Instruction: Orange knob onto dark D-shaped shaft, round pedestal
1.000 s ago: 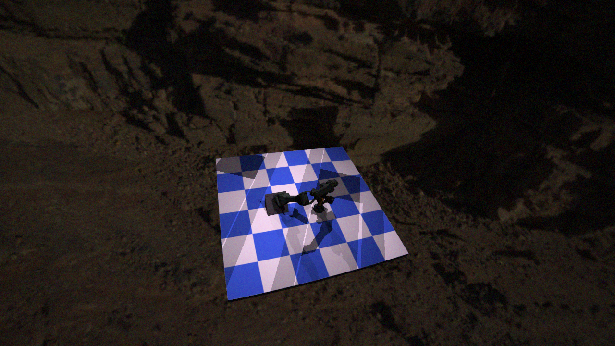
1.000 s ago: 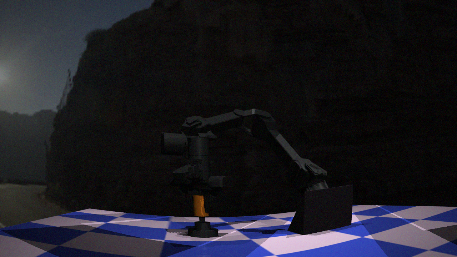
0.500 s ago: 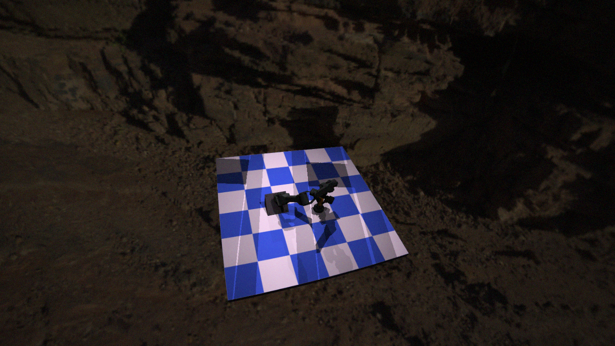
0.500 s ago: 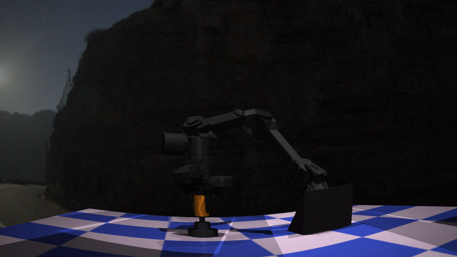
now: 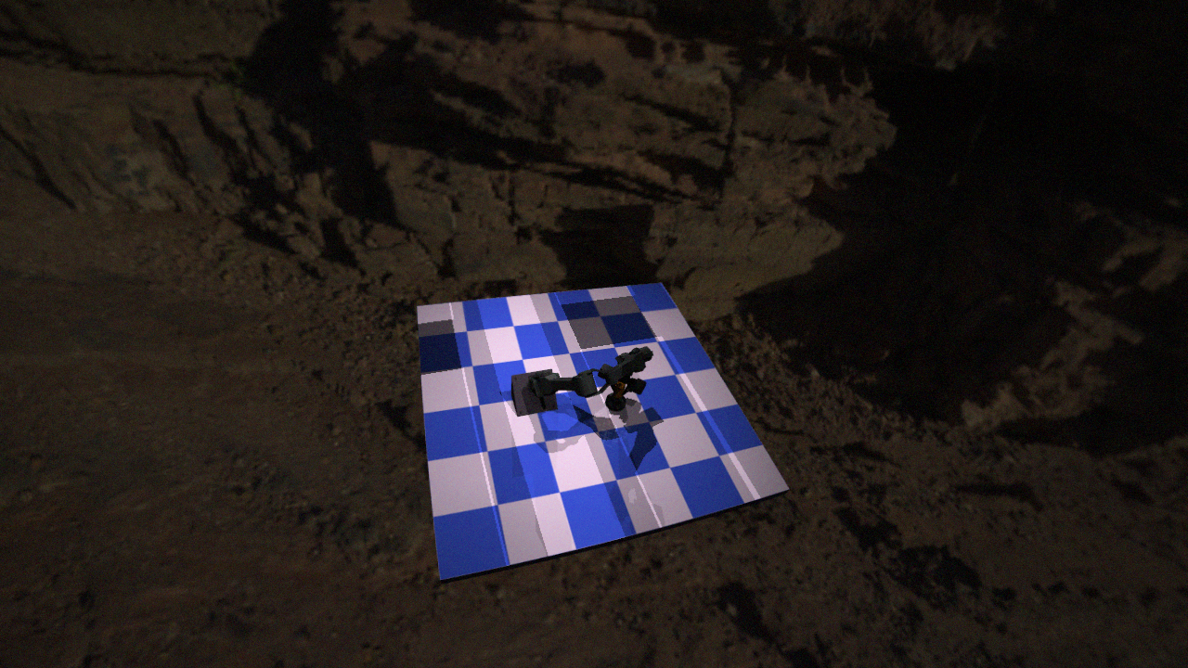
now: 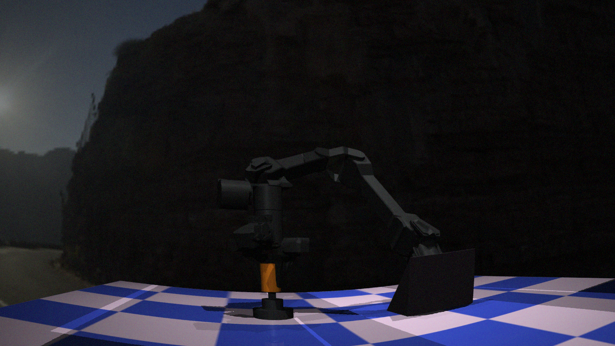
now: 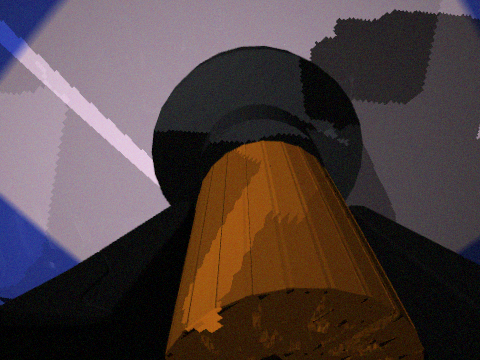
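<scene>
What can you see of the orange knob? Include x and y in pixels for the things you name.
The knob (image 5: 618, 390) (image 6: 268, 277) (image 7: 280, 225) is a plain orange cylinder, its side marked with fine lengthwise lines. It stands about upright, shut between the gripper's (image 7: 272, 260) fingers. A bit of dark shaft (image 6: 271, 295) shows between its lower end and the pedestal (image 5: 615, 403) (image 6: 273, 312) (image 7: 255, 75), so it isn't all the way down. Its hole is hidden.

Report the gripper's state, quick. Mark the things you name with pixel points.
Gripper (image 6: 270, 275) (image 7: 270, 219): closed, its fingers holding the orange knob (image 5: 618, 390) (image 6: 269, 278) (image 7: 280, 240) above the round pedestal (image 5: 614, 404) (image 6: 273, 313) (image 7: 240, 82).
</scene>
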Tool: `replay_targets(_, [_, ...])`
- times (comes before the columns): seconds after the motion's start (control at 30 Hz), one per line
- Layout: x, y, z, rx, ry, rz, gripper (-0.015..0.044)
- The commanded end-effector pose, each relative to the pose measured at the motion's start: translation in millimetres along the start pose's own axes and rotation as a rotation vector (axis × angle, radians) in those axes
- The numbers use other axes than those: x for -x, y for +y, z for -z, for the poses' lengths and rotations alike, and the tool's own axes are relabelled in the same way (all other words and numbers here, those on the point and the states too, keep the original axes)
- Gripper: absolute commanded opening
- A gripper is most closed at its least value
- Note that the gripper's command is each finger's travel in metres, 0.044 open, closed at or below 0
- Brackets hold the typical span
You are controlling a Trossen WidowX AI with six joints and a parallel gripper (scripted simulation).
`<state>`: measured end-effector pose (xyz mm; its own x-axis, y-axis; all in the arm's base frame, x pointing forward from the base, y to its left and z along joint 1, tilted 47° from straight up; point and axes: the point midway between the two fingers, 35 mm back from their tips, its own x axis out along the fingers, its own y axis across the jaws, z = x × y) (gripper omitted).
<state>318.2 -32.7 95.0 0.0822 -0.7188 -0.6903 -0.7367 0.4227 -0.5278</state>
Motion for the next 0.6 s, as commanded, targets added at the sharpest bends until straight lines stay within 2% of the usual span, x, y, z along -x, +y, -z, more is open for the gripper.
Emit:
replay_targets(0.0, [-0.3,1.3,-0.8,0.003,0.001,0.000,0.0000])
replay_targets(0.2, [3.1,1.4,-0.1,0.012,0.001,0.000,0.0000])
replay_targets(0.4, [3.0,0.2,0.2,0.202,0.001,0.000,0.0000])
replay_targets(0.57, [2.4,-1.4,0.0,0.212,0.001,0.000,0.0000])
